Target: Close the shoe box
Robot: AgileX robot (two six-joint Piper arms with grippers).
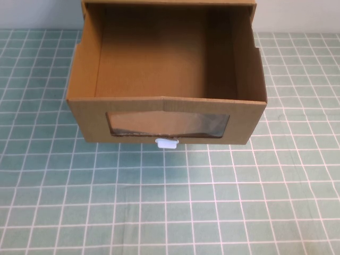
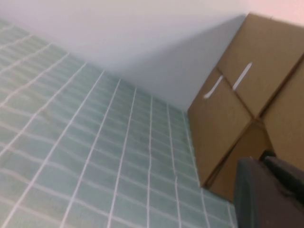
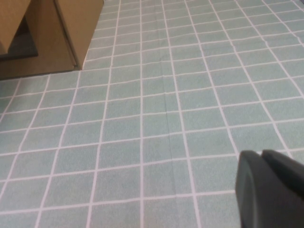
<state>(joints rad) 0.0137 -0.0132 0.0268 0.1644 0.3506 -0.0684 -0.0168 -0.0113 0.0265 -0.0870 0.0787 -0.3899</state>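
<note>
On table: shoe box drawer out | left hand, right hand: opening unclear

A staged robot test bench is suggested rather than a home: the table is covered by a green grid-lined mat, a plain white wall is seen behind, and only a cardboard shoe box is set out.

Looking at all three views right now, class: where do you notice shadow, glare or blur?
High view: the brown cardboard shoe box is shadowed inside, its clear window catches pale glare. Left wrist view: soft overall, the box casts a shadow on the white wall, left tool dark and blurred. Right wrist view: green grid mat evenly lit, right tool blurred at the edge.
</note>
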